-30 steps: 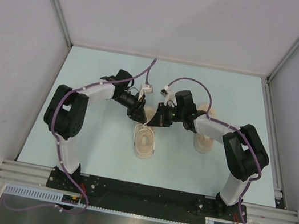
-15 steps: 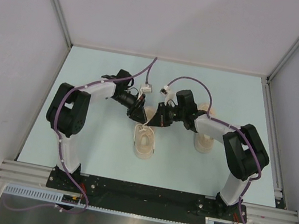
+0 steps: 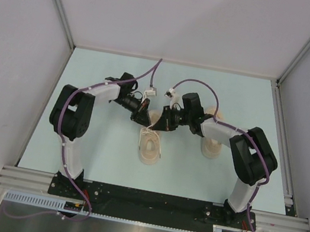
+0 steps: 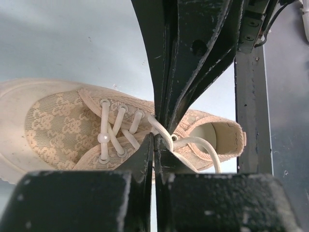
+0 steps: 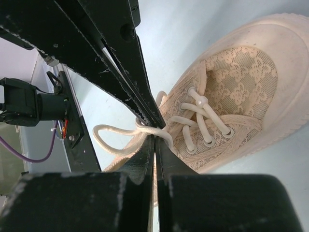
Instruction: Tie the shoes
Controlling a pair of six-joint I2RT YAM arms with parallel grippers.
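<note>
Both grippers are pressed fully shut, tip to tip, over the tongue of the middle beige sneaker, which lies directly beneath your fingers. Your left gripper seems to pinch the off-white lace right at its tips. Your right gripper nips it where a lace loop trails off beside it. The second sneaker sits well clear of both. You look to be forming the knot. Next, draw the strands apart evenly without dragging the shoe.
</note>
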